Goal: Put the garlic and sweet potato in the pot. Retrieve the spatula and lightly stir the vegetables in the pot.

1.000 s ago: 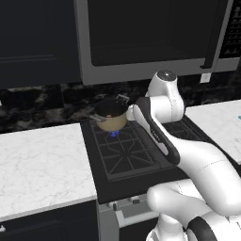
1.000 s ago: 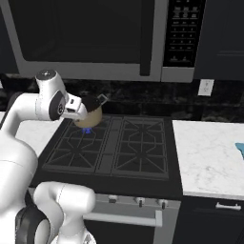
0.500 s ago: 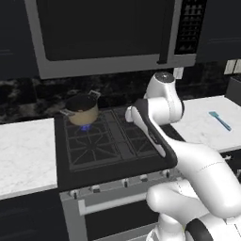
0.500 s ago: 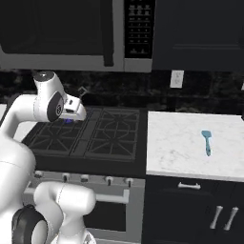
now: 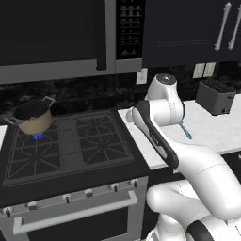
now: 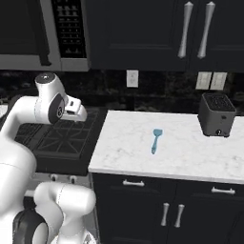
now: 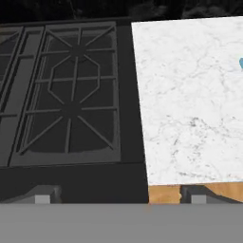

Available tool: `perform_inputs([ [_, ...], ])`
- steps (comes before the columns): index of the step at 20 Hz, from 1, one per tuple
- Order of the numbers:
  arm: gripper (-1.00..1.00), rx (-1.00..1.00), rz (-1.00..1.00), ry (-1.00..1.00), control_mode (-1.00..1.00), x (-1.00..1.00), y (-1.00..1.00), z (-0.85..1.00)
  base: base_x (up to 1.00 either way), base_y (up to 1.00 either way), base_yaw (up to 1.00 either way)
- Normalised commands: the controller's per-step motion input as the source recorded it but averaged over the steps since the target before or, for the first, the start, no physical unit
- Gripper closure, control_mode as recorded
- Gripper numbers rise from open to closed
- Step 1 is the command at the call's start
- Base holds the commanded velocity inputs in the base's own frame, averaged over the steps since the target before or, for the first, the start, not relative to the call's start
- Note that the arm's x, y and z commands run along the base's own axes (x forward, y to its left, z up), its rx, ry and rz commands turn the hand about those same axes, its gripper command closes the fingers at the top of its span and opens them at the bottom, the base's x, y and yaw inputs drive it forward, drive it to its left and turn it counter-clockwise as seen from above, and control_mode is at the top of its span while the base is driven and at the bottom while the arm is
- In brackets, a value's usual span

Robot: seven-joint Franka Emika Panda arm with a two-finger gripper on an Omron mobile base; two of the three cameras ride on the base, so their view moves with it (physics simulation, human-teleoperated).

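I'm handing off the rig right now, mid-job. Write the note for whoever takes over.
End effector: open, empty, over the stove near the counter edge.
Pot: on the back left burner; whether the vegetables are inside cannot be seen from here.
Spatula: lying flat on the counter, left of the toaster, not yet picked up.
Left: confirm the pot's contents, fetch the spatula, carry it to the pot, stir lightly.
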Motion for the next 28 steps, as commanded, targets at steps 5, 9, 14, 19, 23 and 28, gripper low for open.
perform_inputs([
  [5, -1.00, 0.00, 0.00, 0.00, 1.00, 0.00, 0.00, 0.00, 0.48, -0.70, 0.02],
  [9, -1.00, 0.00, 0.00, 0.00, 1.00, 0.00, 0.00, 0.00, 0.43, -0.50, 0.01],
  [14, -1.00, 0.00, 0.00, 0.00, 1.00, 0.00, 0.00, 0.00, 0.38, -0.12, 0.00],
  [19, -1.00, 0.00, 0.00, 0.00, 1.00, 0.00, 0.00, 0.00, 0.47, -0.25, 0.00],
  [23, -1.00, 0.00, 0.00, 0.00, 1.00, 0.00, 0.00, 0.00, 0.46, -0.41, 0.00],
  [28, -1.00, 0.00, 0.00, 0.00, 1.00, 0.00, 0.00, 0.00, 0.33, -0.43, 0.00],
])
